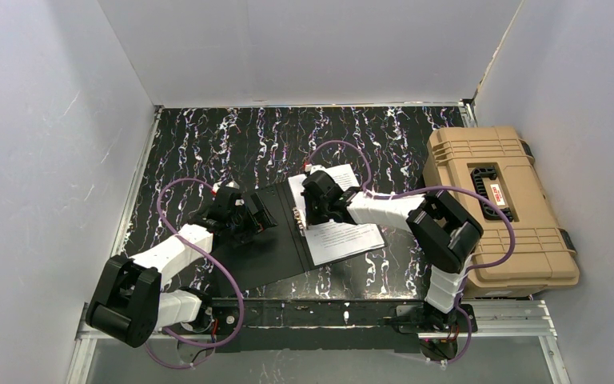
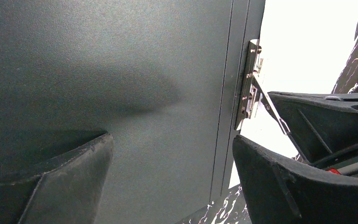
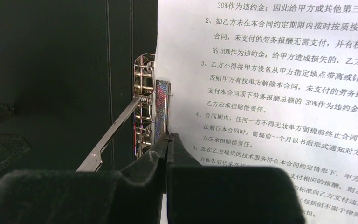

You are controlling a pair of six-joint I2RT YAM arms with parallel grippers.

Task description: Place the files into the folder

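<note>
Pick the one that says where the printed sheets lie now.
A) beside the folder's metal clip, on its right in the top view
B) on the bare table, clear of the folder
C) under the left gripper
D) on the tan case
A: the files lie just right of the metal clip of the open folder, their edge at the clip where the right gripper sits.
</note>
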